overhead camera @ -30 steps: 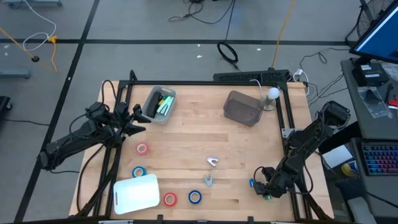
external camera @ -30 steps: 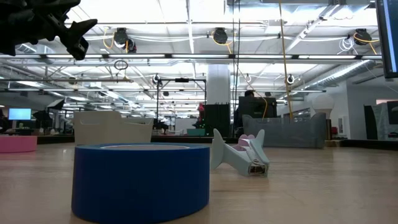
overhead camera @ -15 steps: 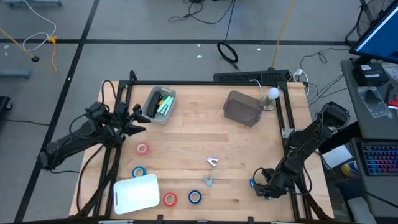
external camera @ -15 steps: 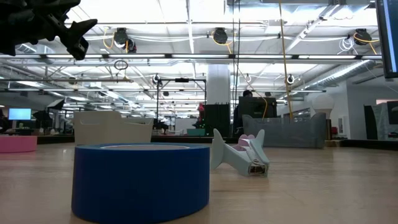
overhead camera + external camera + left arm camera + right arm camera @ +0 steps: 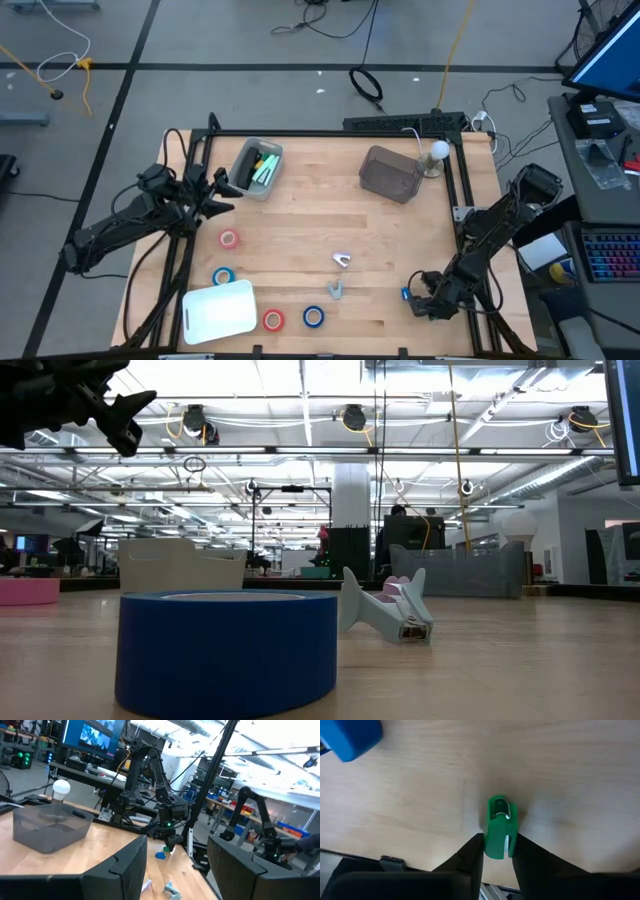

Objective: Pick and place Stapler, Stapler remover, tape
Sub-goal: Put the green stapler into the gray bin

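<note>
A small green stapler (image 5: 500, 827) lies on the wood near the table's near right corner, and my right gripper (image 5: 497, 842) (image 5: 428, 306) is shut on it from above. A blue stapler (image 5: 405, 294) (image 5: 350, 737) lies just beside it. Two pale stapler removers (image 5: 341, 260) (image 5: 336, 290) rest mid-table. Tape rolls lie at the near left: pink (image 5: 229, 238), blue (image 5: 222, 276), red (image 5: 273, 320), blue (image 5: 313, 317). My left gripper (image 5: 225, 185) (image 5: 177, 865) hangs open above the table's left side, touching nothing. My right gripper pinches the green stapler between its two fingers (image 5: 472, 852), which bear on its two long sides at one end (image 5: 496, 851). The fingers point down from above. The stapler lies flat on the table.
A clear bin (image 5: 257, 167) with green items stands at the far left, a grey bin (image 5: 390, 173) at the far right beside a white bulb (image 5: 438, 150). A white tray (image 5: 220, 310) lies at the near left. The table's frame rail (image 5: 470, 300) runs close by my right gripper.
</note>
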